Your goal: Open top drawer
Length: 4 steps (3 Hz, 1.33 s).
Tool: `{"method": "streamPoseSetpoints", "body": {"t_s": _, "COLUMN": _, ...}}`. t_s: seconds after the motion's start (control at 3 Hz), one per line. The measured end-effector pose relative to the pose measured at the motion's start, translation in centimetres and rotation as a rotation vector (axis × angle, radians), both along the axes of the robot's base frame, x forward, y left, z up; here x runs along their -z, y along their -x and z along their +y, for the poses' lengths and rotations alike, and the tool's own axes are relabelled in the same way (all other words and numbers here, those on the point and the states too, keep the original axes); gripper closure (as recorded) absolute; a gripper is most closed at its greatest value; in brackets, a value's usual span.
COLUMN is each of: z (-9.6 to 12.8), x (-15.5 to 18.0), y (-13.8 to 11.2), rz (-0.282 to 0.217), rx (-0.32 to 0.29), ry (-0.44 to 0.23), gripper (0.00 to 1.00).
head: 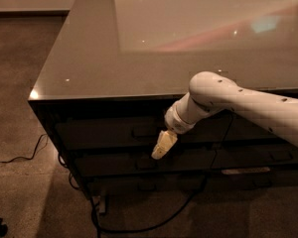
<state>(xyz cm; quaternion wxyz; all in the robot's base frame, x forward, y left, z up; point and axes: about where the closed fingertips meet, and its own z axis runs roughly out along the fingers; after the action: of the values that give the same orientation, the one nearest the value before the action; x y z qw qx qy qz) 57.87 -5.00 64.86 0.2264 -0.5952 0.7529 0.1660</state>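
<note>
Below the glossy countertop [89,58], the gripper [161,148] hangs before the top drawer [99,133], cable [154,224] underneath.

A dark cabinet [49,108] with a glossy top [139,58] stands on a speckled brown floor [20,83]. The top drawer [99,133] sits closed under the edge of the top, and its small handle [141,132] is near the centre of the front. A white arm [248,108] comes from the right side. Its pale gripper [163,145] points down and to the left, just beside the handle, slightly lower and to the right of it, before the seam above the lower drawer [114,163]. A black cable [154,223] lies on the floor below.
</note>
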Motion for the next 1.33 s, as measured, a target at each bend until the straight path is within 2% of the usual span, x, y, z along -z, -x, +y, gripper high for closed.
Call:
{"method": "streamPoseSetpoints", "body": {"t_s": 0.33, "z": 0.25, "x": 0.76, "y": 0.09, "rz": 0.013, "rx": -0.014, "ry": 0.007, "gripper": 0.18}}
{"method": "streamPoseSetpoints", "body": {"t_s": 1.33, "z": 0.16, "x": 0.14, "y": 0.55, "rz": 0.021, "rx": -0.022, "ry": 0.020, "gripper": 0.88}}
